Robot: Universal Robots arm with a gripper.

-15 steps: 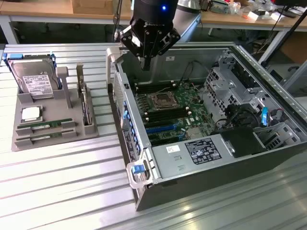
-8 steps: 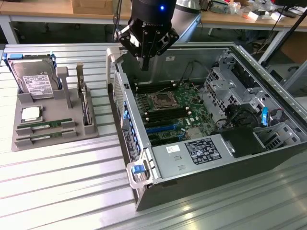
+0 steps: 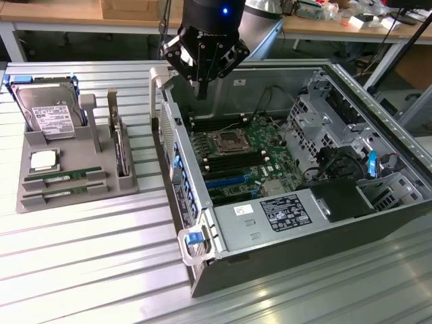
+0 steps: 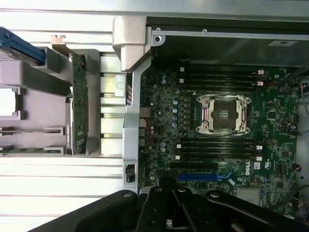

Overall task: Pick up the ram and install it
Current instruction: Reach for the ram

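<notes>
Our gripper (image 3: 201, 91) hung closed and empty over the case (image 3: 202, 277); we judged the ram (image 3: 64, 177) needed a square, edge-on grip.

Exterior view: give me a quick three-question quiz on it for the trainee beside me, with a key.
1. True or false: the gripper is holding a ram stick.
2. The gripper hangs above: A) the hard drive, B) the open computer case, C) the processor chip.
3. Fill in: the grey holder with the ram stick in it stands on the exterior view's ____ of the computer case.

Key: 1 false, its fingers are shut on nothing and the ram stick lies in the grey holder; 2 B; 3 left.
</notes>
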